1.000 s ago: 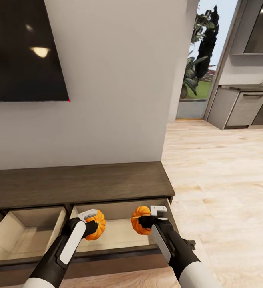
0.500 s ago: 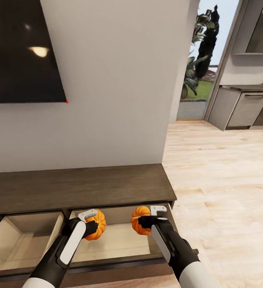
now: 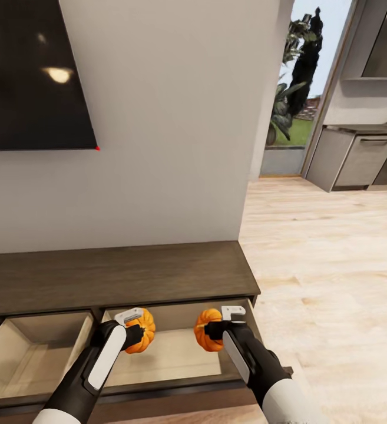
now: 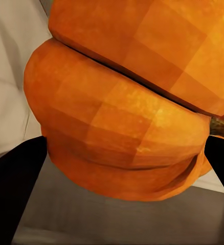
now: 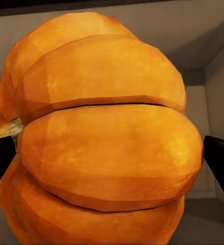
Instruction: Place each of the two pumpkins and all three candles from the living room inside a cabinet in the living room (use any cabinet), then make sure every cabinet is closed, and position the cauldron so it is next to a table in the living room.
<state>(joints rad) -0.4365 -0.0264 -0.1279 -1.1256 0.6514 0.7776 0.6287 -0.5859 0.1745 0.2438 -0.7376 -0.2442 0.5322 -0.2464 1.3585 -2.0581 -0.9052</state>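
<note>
Living-room wall unit: dark-brown cabinet (image 3: 116, 271) below a wall-mounted screen (image 3: 31, 73), right-hand drawer (image 3: 175, 347) open with pale interior. Left gripper (image 3: 135, 328) clenched on left pumpkin (image 3: 143, 331), right gripper (image 3: 219, 325) clenched on right pumpkin (image 3: 208, 331), both held above that drawer, the right one with stem pointing toward the left arm. Right pumpkin slightly lower than half a second ago; no legible writing.

Living room edge, kitchen beyond

A dark television (image 3: 31, 73) hangs on the white wall (image 3: 169, 118); pale wood floor (image 3: 334, 259) runs to grey kitchen cabinets (image 3: 358, 159), with garden plants (image 3: 296, 76) outside the doorway.
</note>
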